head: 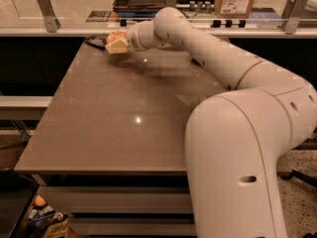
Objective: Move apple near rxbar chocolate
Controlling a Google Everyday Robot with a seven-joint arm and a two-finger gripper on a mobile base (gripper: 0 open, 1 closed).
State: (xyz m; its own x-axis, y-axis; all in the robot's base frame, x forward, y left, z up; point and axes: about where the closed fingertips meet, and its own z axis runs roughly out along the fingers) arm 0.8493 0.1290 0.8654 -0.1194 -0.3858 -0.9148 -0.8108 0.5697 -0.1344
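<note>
At lower left, a dark bin [11, 207] holds snack packets [47, 223]. A cardboard box [237, 0] stands behind the table [124, 128], its contents unseen. At the table's far left corner, the gripper [117, 44] clasps the apple [114, 35]. Its reddish-orange skin is partly hidden, just beside the flat, dark rxbar chocolate [95, 42].

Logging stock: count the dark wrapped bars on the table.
1. The bar lies at the table's far left corner, just left of the gripper holding the apple. The arm may hide others.
</note>
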